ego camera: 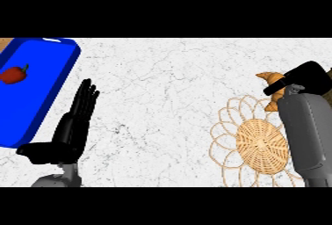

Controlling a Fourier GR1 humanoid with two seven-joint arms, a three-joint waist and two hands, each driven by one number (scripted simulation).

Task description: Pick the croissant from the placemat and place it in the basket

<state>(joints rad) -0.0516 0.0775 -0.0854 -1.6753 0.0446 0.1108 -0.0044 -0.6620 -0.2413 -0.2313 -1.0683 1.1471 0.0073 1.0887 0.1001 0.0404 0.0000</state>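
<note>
1. Right hand (303,78): at the far right edge, lying over the croissant (273,81); whether its fingers are curled round the croissant cannot be told.
2. Left hand (76,115): at near left, fingers straight and upright, holding nothing.
3. Wicker placemat (259,141): near right on the marble worktop (162,96), just near of the croissant.
4. Blue tray (39,83): far left, contains a red pepper (14,74).
</note>
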